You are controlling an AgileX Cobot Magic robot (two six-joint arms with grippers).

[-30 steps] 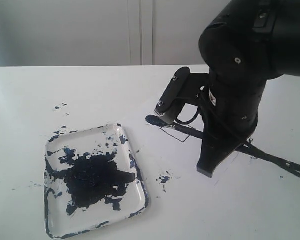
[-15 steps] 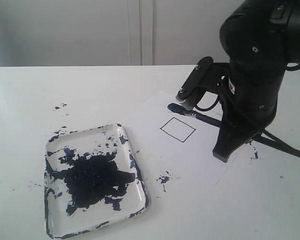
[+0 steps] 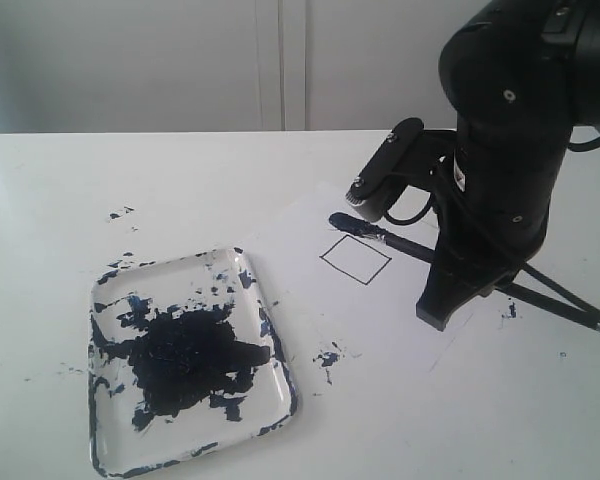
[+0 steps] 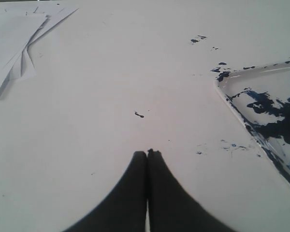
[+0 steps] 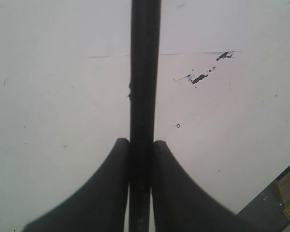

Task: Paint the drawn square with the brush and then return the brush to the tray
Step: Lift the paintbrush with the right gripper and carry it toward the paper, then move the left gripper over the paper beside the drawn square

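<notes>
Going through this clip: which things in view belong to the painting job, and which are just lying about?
Job:
- drawn square, blank inside
- brush, held by right gripper
- tray

Lying about:
- spare paper sheets
- stray paint splatters
- left gripper, shut, holding nothing

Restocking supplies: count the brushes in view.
1. The brush is held in the right pincer, its tip near the square; none lies in the tray. The arm could hide others.
</notes>
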